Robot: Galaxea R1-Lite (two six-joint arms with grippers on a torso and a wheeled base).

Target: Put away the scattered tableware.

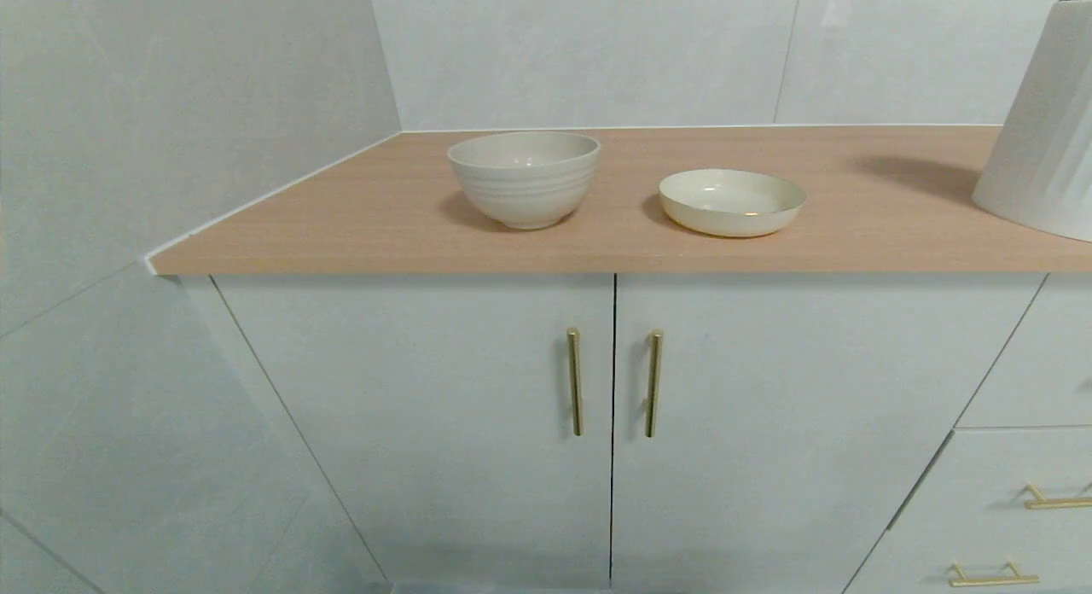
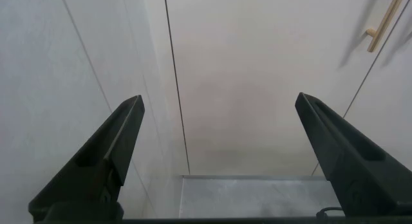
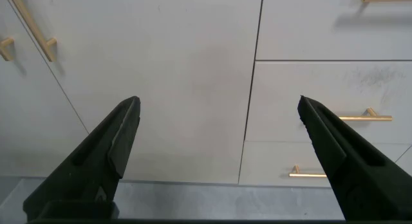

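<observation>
A deep cream bowl (image 1: 524, 178) and flat cream dish (image 1: 732, 201) sit on the wooden counter (image 1: 341, 227). The left gripper (image 2: 219, 102) and right gripper (image 3: 218, 102), wide open and empty, face white cupboard doors (image 1: 409, 423) below them.

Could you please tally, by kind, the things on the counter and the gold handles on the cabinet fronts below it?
Bowls: 2, a deep bowl and a shallow bowl
White shade: 1
Door handles: 2
Drawer handles: 3
Total: 8
</observation>
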